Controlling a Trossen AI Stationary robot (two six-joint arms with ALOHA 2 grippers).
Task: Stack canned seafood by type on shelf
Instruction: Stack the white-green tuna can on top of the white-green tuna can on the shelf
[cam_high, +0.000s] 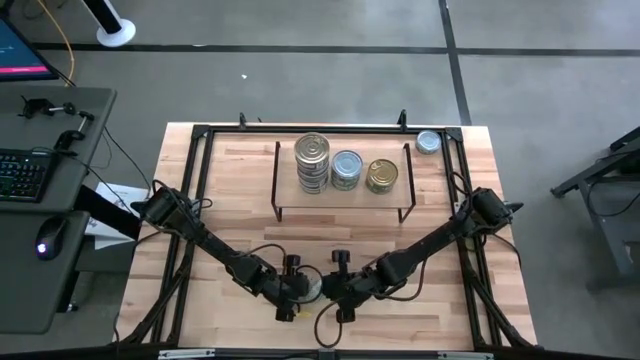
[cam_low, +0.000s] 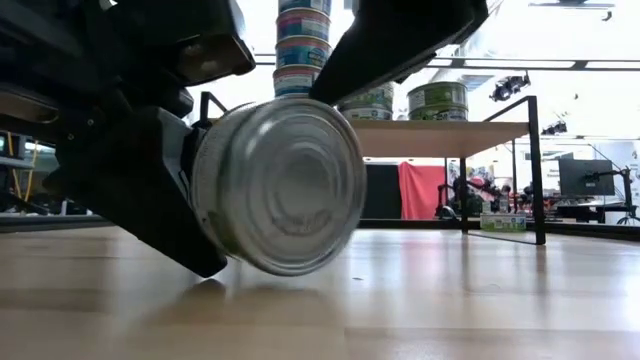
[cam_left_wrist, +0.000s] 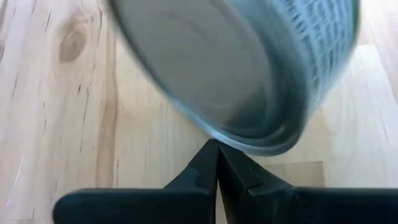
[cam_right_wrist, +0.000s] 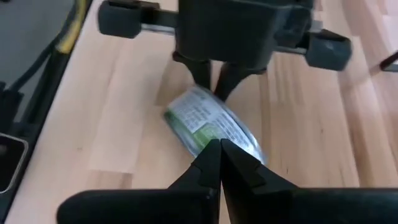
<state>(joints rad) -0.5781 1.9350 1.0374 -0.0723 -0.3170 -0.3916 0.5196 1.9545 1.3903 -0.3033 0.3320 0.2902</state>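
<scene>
Three piles of shiny round tins (cam_high: 346, 168) are sitting on the low wooden shelf (cam_high: 340, 196). One silver tin (cam_high: 428, 142) is waiting behind. The left gripper (cam_high: 297, 297) is touching a tipped silver tin (cam_low: 280, 185); I cannot tell its grip. The right gripper (cam_high: 332, 291) is clenched, holding nothing.

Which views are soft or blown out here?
Low view: the tilted can up close is blurred and the bright room behind the shelf is blown out. Left wrist view: the can fills the picture, smeared. Right wrist view: its label is soft. High view: even light, cans readable.

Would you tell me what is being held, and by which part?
Nothing is gripped: left pincer and right pincer are both shut, the tilted can between them.
</scene>
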